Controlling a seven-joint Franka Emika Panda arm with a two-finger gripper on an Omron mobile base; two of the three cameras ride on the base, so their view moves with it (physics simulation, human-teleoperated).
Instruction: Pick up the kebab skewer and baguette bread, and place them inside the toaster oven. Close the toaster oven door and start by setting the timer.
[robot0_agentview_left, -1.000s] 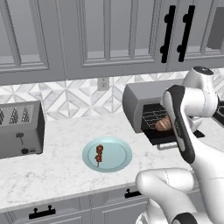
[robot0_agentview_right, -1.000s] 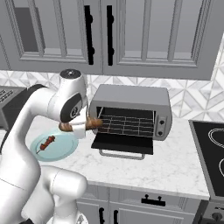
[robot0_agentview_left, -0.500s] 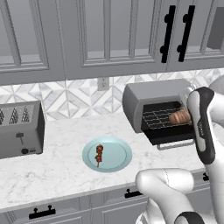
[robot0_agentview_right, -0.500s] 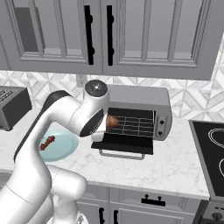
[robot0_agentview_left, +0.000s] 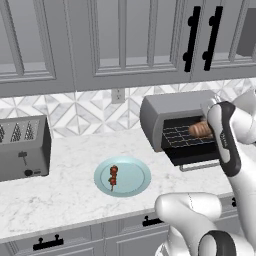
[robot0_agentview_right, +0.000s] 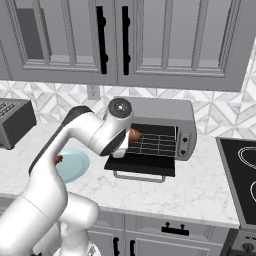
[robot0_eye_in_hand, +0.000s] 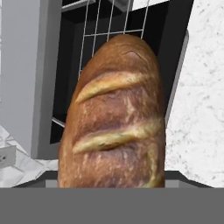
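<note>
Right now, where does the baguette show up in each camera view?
Left base view: baguette at right, in the toaster oven mouth.
Right base view: centre, brown end beside the arm, at the oven opening.
Hand view: large, centre.
Shared landmark: wire rack.

One baguette bread (robot0_eye_in_hand: 114, 118), one kebab skewer (robot0_agentview_left: 113, 176), one plate (robot0_agentview_left: 137, 181), one toaster oven (robot0_agentview_left: 172, 114), one toaster (robot0_agentview_left: 22, 148)

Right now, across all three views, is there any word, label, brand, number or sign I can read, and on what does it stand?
None can be read.
toaster oven: its right-hand knob panel shows round knobs, with no marks sharp enough to read.
slotted toaster: no lettering visible.
baguette bread, plate, cabinet doors: plain.
</note>
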